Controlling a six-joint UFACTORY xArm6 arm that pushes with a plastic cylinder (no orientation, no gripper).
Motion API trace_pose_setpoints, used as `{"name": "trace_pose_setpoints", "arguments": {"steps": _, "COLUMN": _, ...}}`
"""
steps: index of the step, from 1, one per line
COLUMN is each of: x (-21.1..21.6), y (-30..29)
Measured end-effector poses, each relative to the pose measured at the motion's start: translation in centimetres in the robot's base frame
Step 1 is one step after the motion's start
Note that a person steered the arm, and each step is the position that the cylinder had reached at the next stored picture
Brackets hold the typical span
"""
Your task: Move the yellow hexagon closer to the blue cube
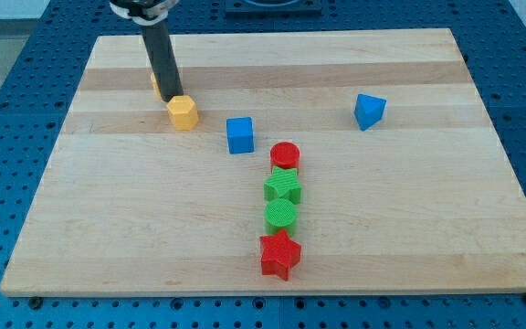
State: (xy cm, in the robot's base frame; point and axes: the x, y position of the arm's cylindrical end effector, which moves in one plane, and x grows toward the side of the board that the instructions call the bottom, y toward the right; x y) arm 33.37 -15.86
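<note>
The yellow hexagon [183, 112] lies on the wooden board [108, 210] in the upper left part. The blue cube [239, 134] sits a short way to its lower right, with a gap between them. My dark rod comes down from the view's top left, and my tip [169, 95] rests at the hexagon's upper left edge, touching or nearly touching it. A small orange-yellow block [155, 87] peeks out from behind the rod on its left side; its shape is hidden.
A blue triangular block [369, 111] sits at the upper right. A column runs down the middle: red cylinder [285, 155], green star [283, 187], green cylinder [281, 215], red star [279, 253]. A blue perforated table surrounds the board.
</note>
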Motion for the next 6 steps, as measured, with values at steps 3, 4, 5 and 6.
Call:
{"name": "trace_pose_setpoints", "arguments": {"steps": 3, "x": -1.7, "y": -5.6}}
{"name": "trace_pose_setpoints", "arguments": {"steps": 4, "x": -1.9, "y": -6.2}}
{"name": "trace_pose_setpoints", "arguments": {"steps": 5, "x": 1.7, "y": -3.6}}
{"name": "trace_pose_setpoints", "arguments": {"steps": 6, "x": 4.7, "y": 1.2}}
